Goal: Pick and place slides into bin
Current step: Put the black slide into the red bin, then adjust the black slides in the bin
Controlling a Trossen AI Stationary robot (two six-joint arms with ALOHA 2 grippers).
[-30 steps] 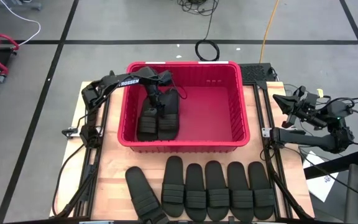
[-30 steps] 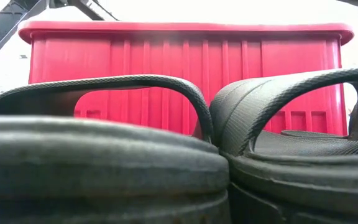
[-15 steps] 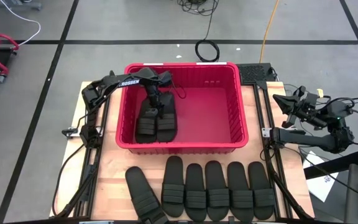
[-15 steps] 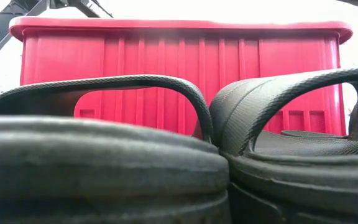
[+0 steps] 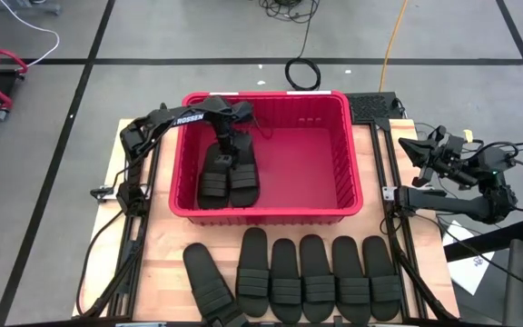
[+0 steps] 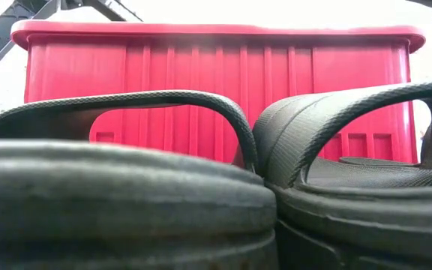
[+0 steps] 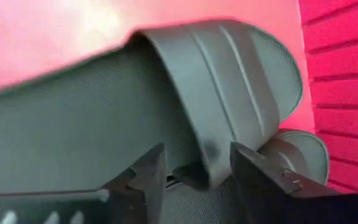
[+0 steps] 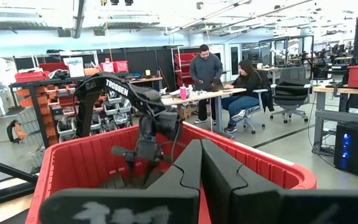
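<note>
Two slides (image 5: 229, 173) are seen lying side by side on the floor of the bin (image 5: 339, 195), in its left part, with their strapped ends toward the near wall. The left end effector (image 5: 224, 151) is positioned inside the bin directly above this pair; in the left wrist view its fingers (image 7: 146, 176) are parted, with the strap edge of a slide (image 7: 229, 93) lying between them, and nothing is clamped. Whether the fingers touch the strap cannot be told. Six further slides (image 5: 302, 277) are laid out on the bench (image 5: 157, 245) in front of the bin, five in a close upright row and the leftmost one (image 5: 209, 286) angled apart from them. In the low view two of these slides (image 6: 126, 195) fill the foreground, with the red bin wall (image 6: 216, 75) behind them. The right end effector (image 5: 418, 148) is held off the right edge of the bench, its fingers (image 8: 185, 165) pressed together on nothing and pointed toward the bin. Two people (image 8: 207, 68) are visible at a desk in the room behind.
</note>
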